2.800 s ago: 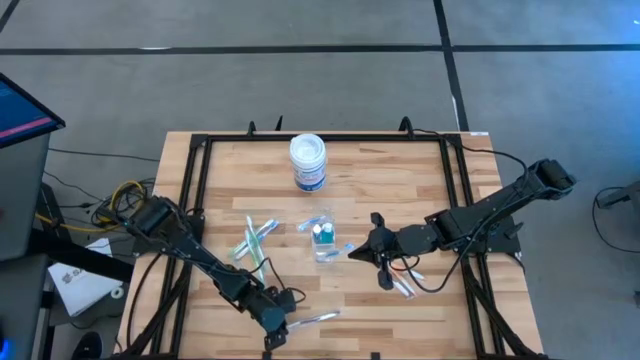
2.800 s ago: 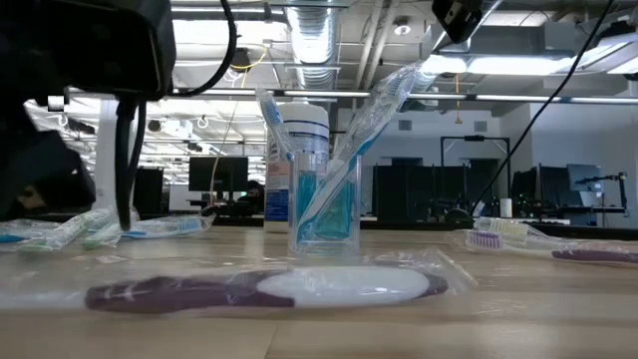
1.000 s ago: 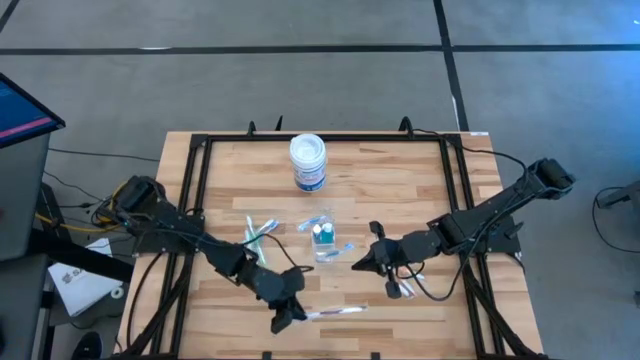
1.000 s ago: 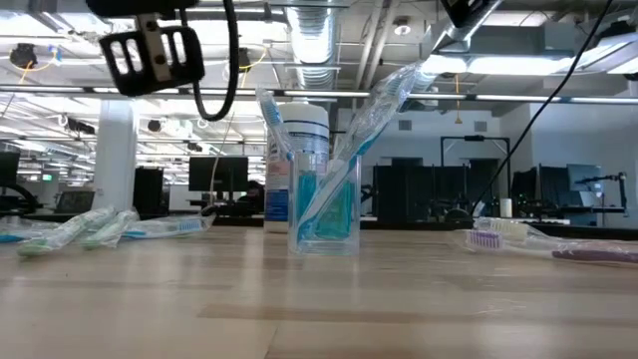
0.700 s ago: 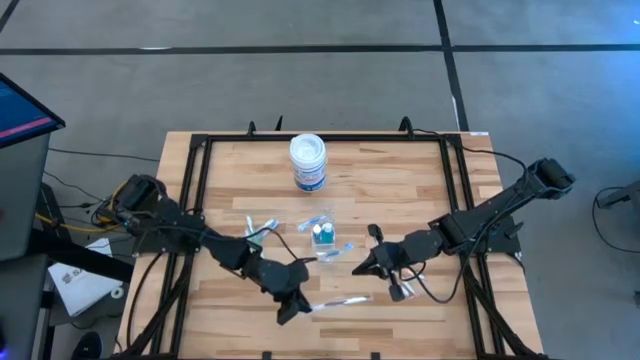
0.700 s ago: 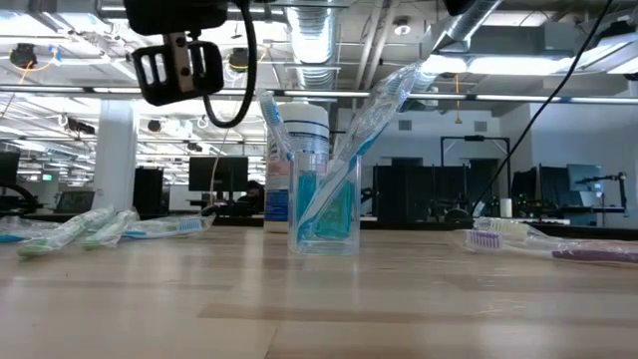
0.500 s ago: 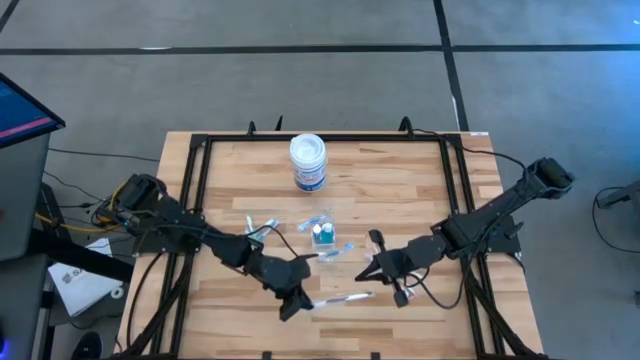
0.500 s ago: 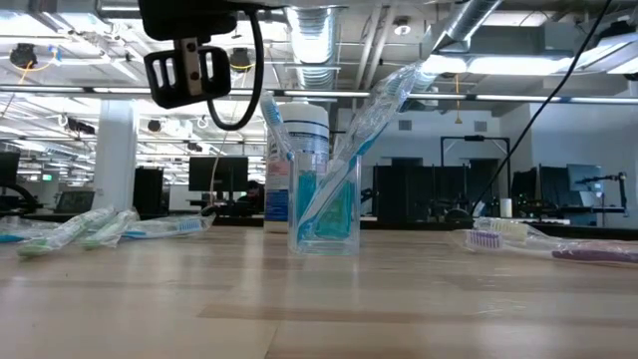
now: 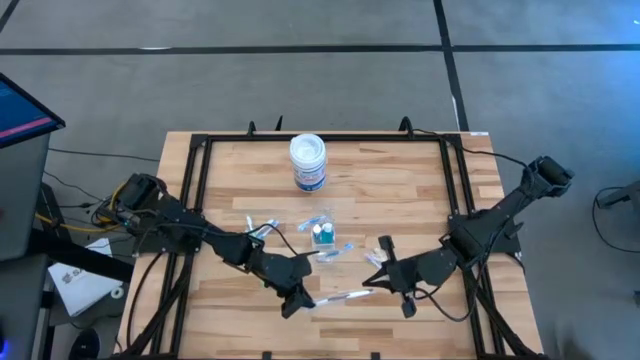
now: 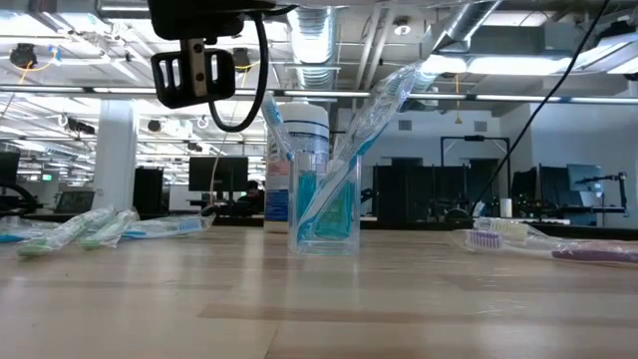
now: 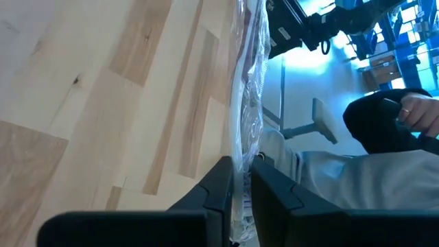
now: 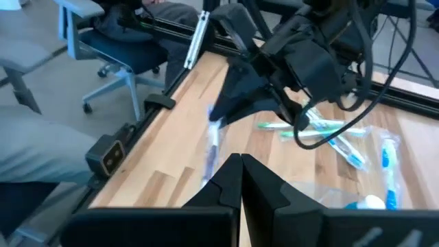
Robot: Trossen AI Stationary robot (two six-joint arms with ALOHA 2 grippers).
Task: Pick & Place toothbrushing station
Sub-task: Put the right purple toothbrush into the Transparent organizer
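Note:
A clear plastic cup [image 9: 322,236] with blue toothbrushes in it stands upright mid-table, also seen in the low view as the cup [image 10: 324,199]. My left gripper [image 9: 297,302] is near the front edge, shut on a toothbrush in a clear wrapper [image 9: 340,297], which sticks out toward the table's right. My right gripper [image 9: 370,283] is shut and holds nothing, just right of that toothbrush's free end and apart from it. More wrapped toothbrushes [image 9: 256,233] lie flat left of the cup. My left gripper pinches one end of the wrapped toothbrush [image 11: 241,170] between its two fingers [image 11: 218,184]. The toothbrush runs on past the fingertips, along the way they point. It is lifted clear of the table, and in the right wrist view its free end [image 12: 208,165] droops below the gripper.
A white round jar with a blue label [image 9: 308,162] stands behind the cup. Other wrapped toothbrushes [image 10: 518,235] lie on the right side. Black frame rails [image 9: 195,190] border the table. A seated person [image 11: 384,130] is beyond the table's edge.
My left gripper has carried the wrapped toothbrush a little toward the table's right and far side, lifting it off the table. My right gripper has swung toward the near edge, closer to the toothbrush's free end, rolling its wrist and staying shut.

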